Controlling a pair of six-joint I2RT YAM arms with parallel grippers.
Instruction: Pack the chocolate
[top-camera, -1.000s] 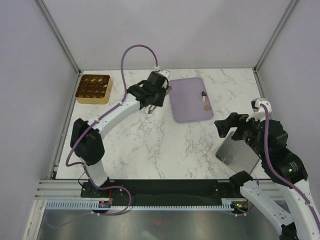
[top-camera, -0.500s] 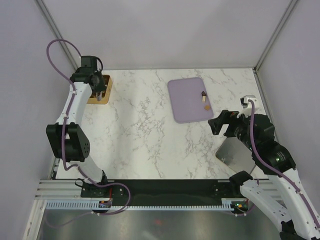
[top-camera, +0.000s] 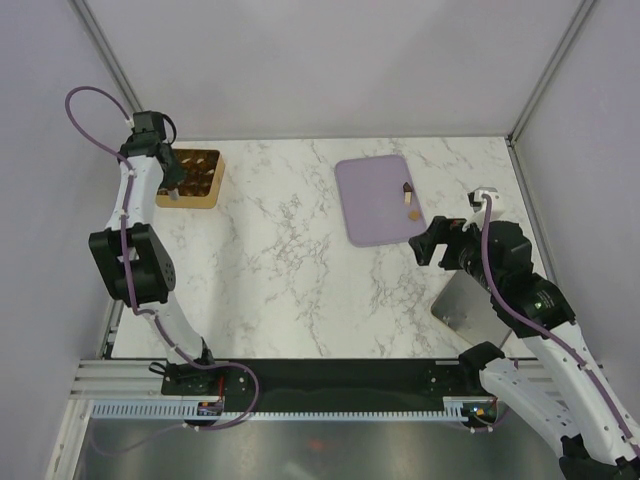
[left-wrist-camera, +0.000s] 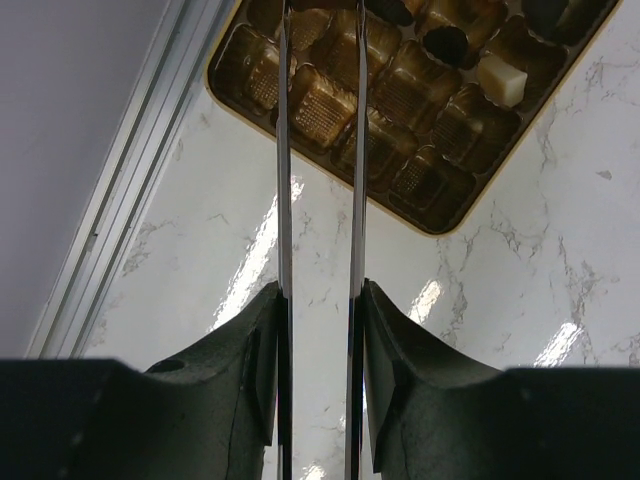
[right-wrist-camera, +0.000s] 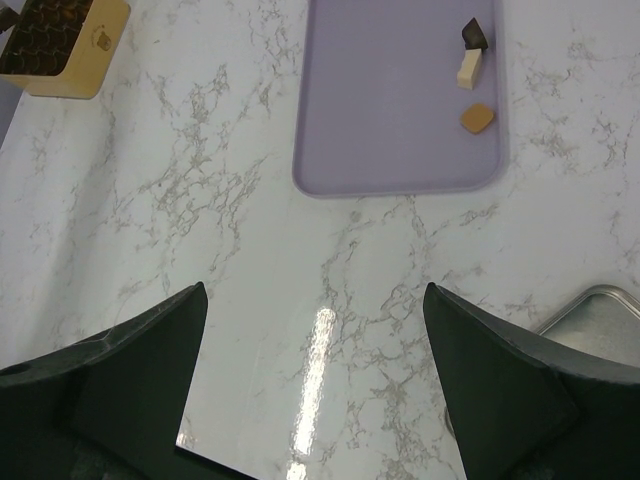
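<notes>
A white, grey-veined marble counter (top-camera: 300, 270) fills the floor of a booth closed in by plain pale lilac-grey walls (top-camera: 350, 60), with aluminium posts (top-camera: 115, 70) running up the back corners and an aluminium rail (left-wrist-camera: 120, 200) along the counter's left edge. The surface is glossy and throws back bright patches of light.

A flat lilac rounded-rectangle tray (top-camera: 370, 205) lies at the upper right of the overhead view. A bare metal sheet tray (top-camera: 465, 310) sits at the right edge, partly under the right arm. A square golden-brown compartmented box (top-camera: 200, 192) stands in the upper left corner.

The left gripper (top-camera: 172, 188) hangs over the box. Its thin fingers (left-wrist-camera: 283, 150) stand a narrow gap apart, but their tips run out of the wrist view, so whether they hold anything cannot be told. The right gripper (right-wrist-camera: 315, 380) is spread wide and empty above bare counter, just below the lilac tray.

Three pieces of chocolate (right-wrist-camera: 467, 70), dark, cream and tan, lie near the tray's right edge. A cream piece (left-wrist-camera: 500, 78) and a dark piece (left-wrist-camera: 448, 45) sit in box compartments.
</notes>
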